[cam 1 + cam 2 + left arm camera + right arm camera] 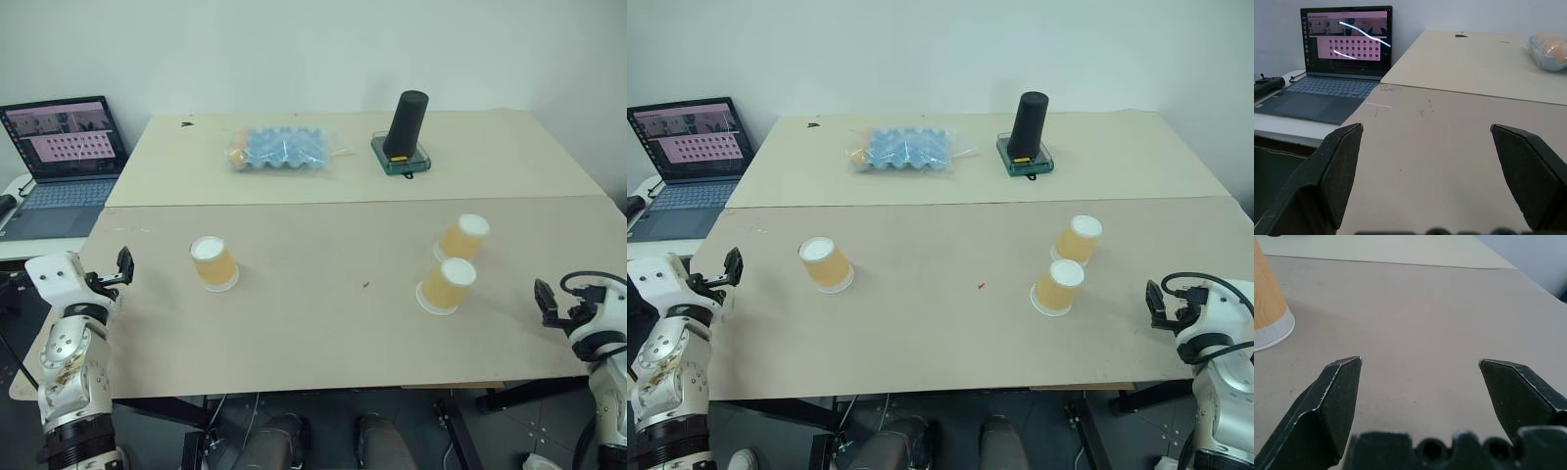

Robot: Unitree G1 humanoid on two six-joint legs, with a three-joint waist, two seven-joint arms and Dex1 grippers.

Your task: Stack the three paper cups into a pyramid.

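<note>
Three orange-tan paper cups stand upside down on the near table, each on its own. One cup (214,262) is at the left. The other two (462,238) (446,285) stand close together at the right, and the farther one's side also shows in the right wrist view (1266,303). No cup rests on another, so there is no pyramid. My left gripper (122,266) hovers open at the table's left edge, well left of the left cup, with nothing between its fingers (1342,166). My right gripper (544,302) is open and empty at the right edge, right of the pair.
On the far table lie a blue egg tray in plastic (279,149) and a tall black cylinder (406,125) on a green base. An open laptop (61,157) sits on a side surface at the left. A seam (353,202) divides the two tabletops.
</note>
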